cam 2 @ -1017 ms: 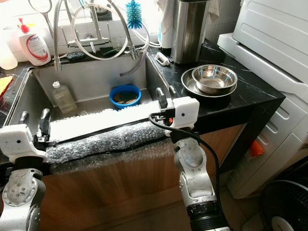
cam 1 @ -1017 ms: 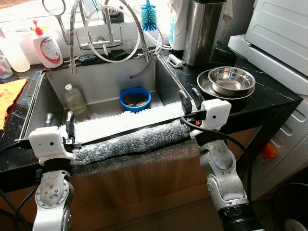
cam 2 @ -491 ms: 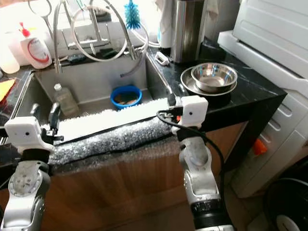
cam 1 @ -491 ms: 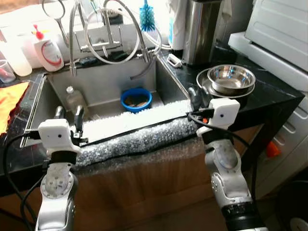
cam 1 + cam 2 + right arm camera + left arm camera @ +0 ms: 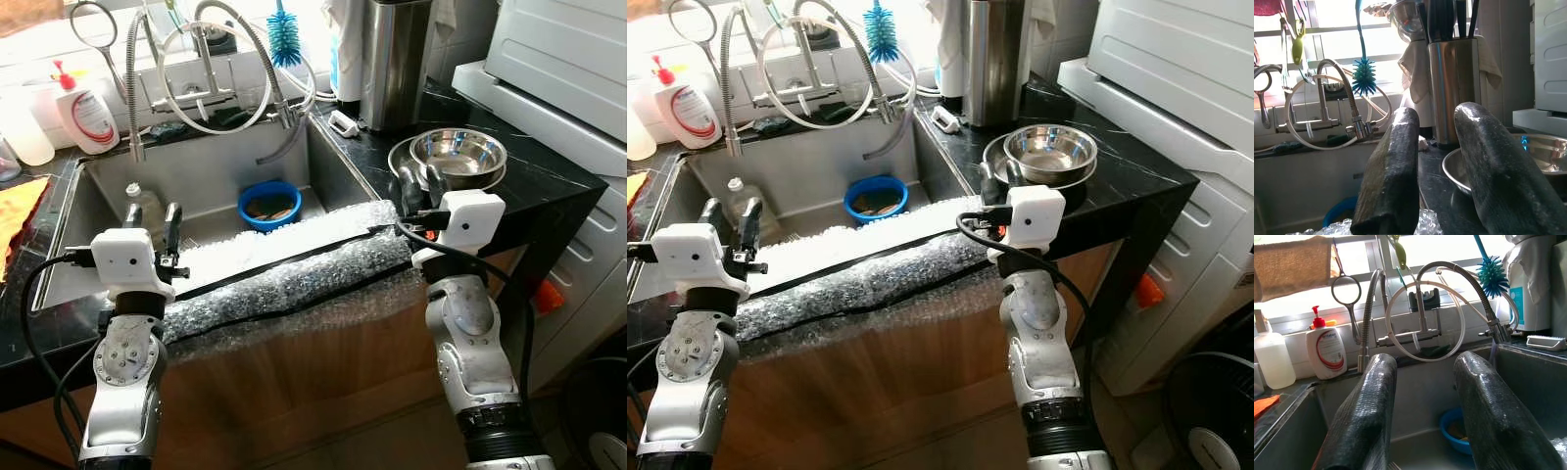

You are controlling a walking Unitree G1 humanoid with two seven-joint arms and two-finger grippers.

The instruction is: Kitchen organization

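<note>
Bubble wrap roll (image 5: 284, 279) lies across the sink's (image 5: 216, 176) near edge; the left gripper (image 5: 152, 217) and right gripper (image 5: 416, 186), both released, stand at its ends.

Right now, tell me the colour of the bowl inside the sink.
Blue bowl, clearest in the left eye view.
</note>
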